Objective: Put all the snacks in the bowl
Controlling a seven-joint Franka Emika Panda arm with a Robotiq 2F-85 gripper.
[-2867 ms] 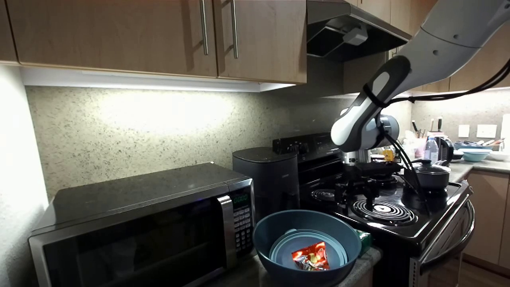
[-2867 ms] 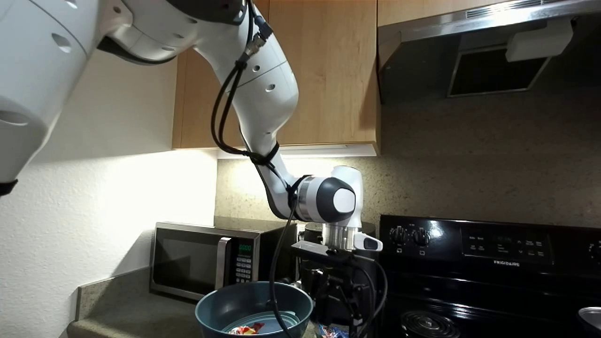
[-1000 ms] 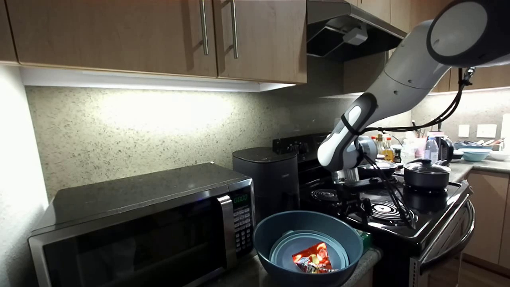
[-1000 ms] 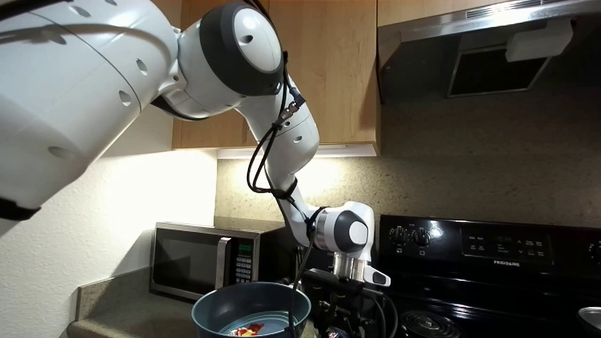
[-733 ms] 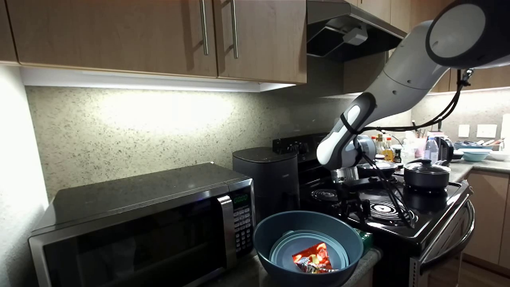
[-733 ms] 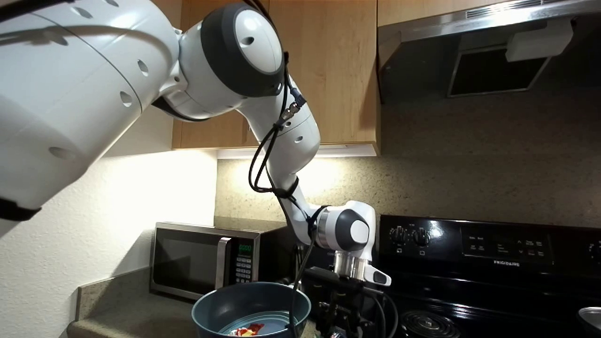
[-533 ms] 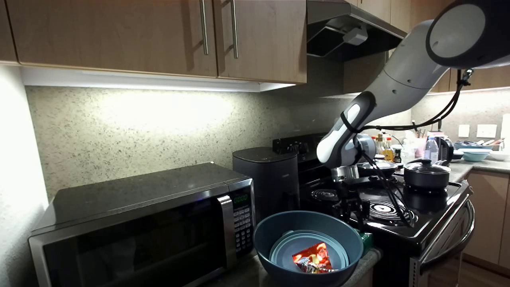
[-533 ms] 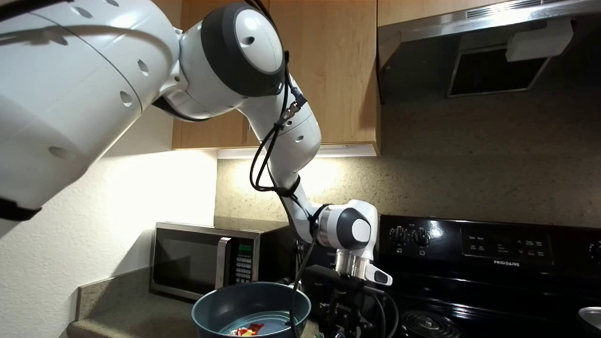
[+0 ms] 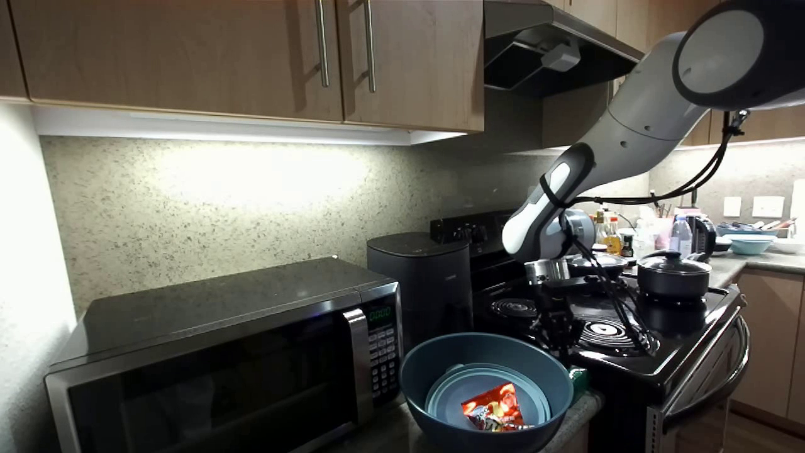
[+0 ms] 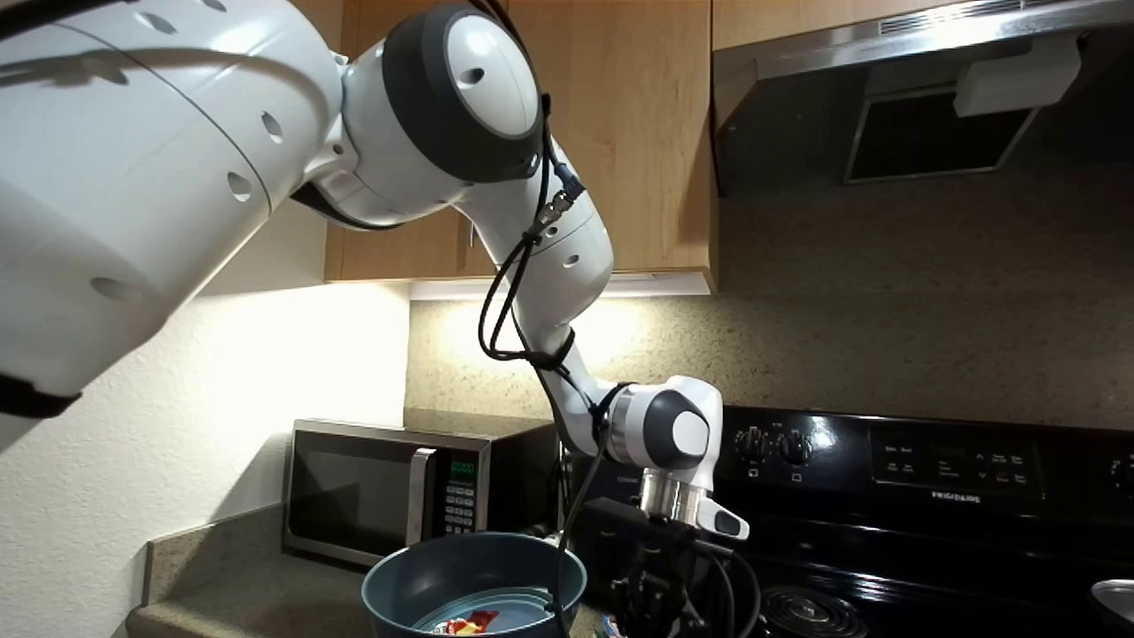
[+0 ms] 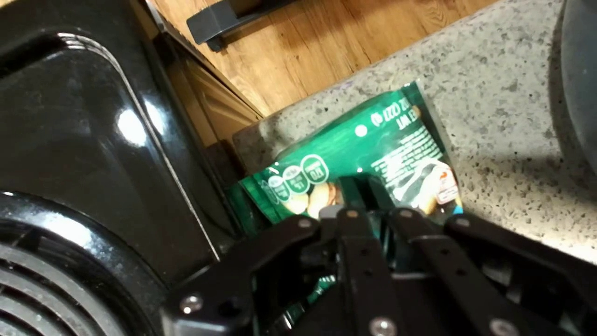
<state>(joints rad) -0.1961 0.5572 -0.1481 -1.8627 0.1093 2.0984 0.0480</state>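
Observation:
The large blue bowl (image 9: pixel 440 358) stands on the counter in front of the microwave; its edge also shows at the right of the wrist view (image 11: pixel 580 79). An orange-red snack packet (image 9: pixel 495 406) lies inside it. On the counter strip between bowl and stove is a green snack packet (image 11: pixel 359 140), partly hidden behind the bowl in an exterior view. My gripper (image 11: pixel 366 189) points down onto this packet, its two fingers drawn close together, with shiny film seemingly pinched between them. More green foil shows behind the finger linkage; I cannot tell whether it belongs to the same packet.
The black stove (image 11: pixel 107 93) borders the packet on one side, with a coil burner (image 9: pixel 607 330) beside the gripper. A lidded dark pot (image 9: pixel 673 277) sits further along. A tall dark appliance (image 9: pixel 420 296) stands behind the bowl. The counter's front edge drops to a wood floor (image 11: pixel 303 56).
The arm came down beside the bowl over the last few seconds. During the last half second the fingers closed at the green packet, and the arm shifted slightly towards the stove.

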